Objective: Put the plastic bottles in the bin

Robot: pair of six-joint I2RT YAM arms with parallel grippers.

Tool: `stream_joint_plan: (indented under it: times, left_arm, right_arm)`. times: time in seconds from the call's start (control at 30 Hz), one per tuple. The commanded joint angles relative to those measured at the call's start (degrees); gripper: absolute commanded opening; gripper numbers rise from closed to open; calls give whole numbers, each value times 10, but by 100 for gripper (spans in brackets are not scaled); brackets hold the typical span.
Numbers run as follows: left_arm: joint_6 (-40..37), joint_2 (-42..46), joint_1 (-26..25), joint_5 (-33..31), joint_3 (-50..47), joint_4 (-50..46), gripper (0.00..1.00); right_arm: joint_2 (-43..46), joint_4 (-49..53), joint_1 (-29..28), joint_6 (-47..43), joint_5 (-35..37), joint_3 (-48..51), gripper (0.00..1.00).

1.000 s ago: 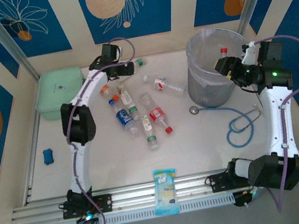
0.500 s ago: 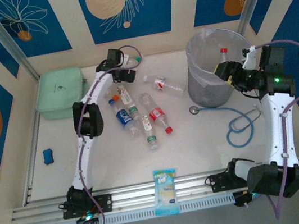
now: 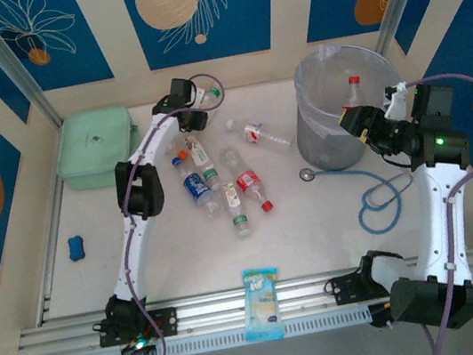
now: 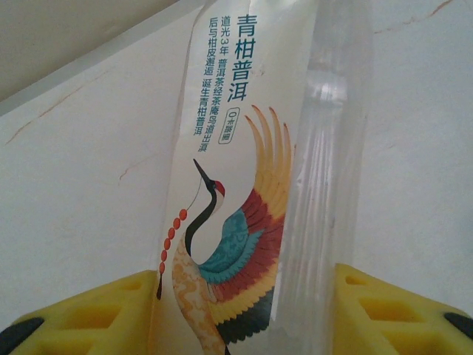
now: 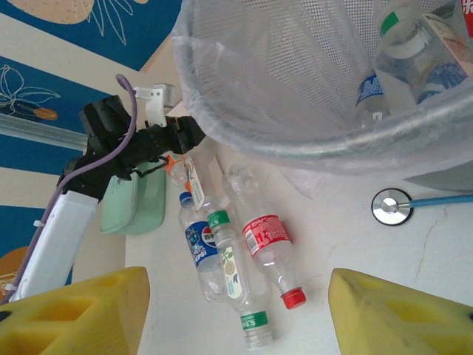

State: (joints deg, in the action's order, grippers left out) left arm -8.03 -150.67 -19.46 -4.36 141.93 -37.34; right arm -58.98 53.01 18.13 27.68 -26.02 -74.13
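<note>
Bottle [image 4: 251, 207] by the table's [image 3: 315, 219] far edge, pinched mid-body by the left end effector's [image 4: 244, 310] pads [image 4: 81, 318]; likely light, thin-walled and slick, so squeeze gently there. Right end effector [image 5: 236, 310] spread, empty, beside bin [image 3: 321, 141] at far right corner.

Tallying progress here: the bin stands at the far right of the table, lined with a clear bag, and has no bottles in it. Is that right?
One thing is off: the bin is not empty. The right wrist view shows plastic bottles lying inside it. It does stand at the far right, lined with a clear bag.
</note>
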Motion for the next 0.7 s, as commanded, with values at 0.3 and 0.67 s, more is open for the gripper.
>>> stream_joint_plan:
  times: [0.3,0.67]
  left_arm:
    - [32,223,4,39,-141,56,44]
    - [160,513,-12,149,-494,161,37]
  right_arm:
    - [52,-31,2,72,-96,7,65]
    - [52,-202,-94,210,-91,36,65]
